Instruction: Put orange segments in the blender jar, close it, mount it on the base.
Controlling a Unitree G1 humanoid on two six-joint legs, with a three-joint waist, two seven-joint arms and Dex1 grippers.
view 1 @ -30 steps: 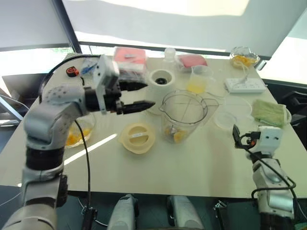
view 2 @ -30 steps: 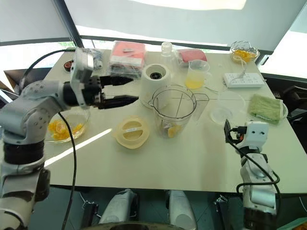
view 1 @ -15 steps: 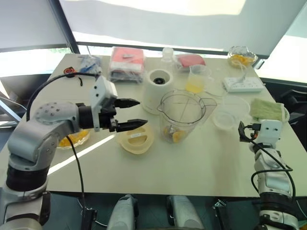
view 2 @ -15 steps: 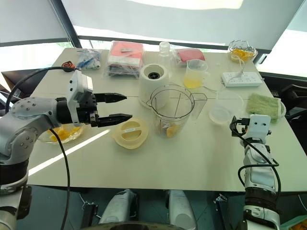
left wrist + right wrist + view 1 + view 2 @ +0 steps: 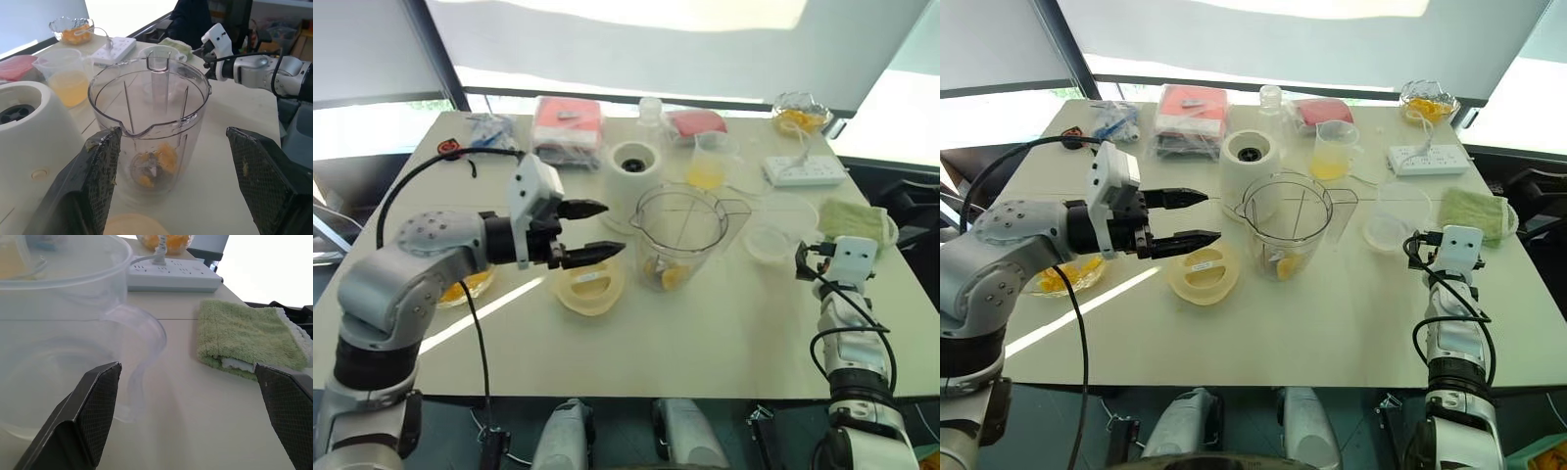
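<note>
The clear blender jar [image 5: 680, 233] stands upright mid-table with no lid on, and a few orange segments [image 5: 157, 160] lie at its bottom by the blades. Behind it to the left stands the white base [image 5: 634, 166] with its dark socket. My left gripper [image 5: 612, 228] hovers open and empty just left of the jar, pointing at it, above a pale yellow round lid [image 5: 588, 284]. My right gripper [image 5: 802, 260] is open and empty, low at the table's right side. More orange segments fill a glass bowl [image 5: 1053, 277] under my left arm.
A measuring cup of yellow juice [image 5: 713, 162] stands behind the jar. A deep clear cup with a handle stands just ahead of my right gripper, with a green towel [image 5: 249, 340] and a white power strip [image 5: 803, 171] beyond. Red packets [image 5: 570, 122] and a small bowl [image 5: 798, 111] sit along the far edge.
The view has shifted. My left gripper has sunk a little, from level with the base to over the lid, still open. My right hand has moved forward and rightward, nearer the clear cup.
</note>
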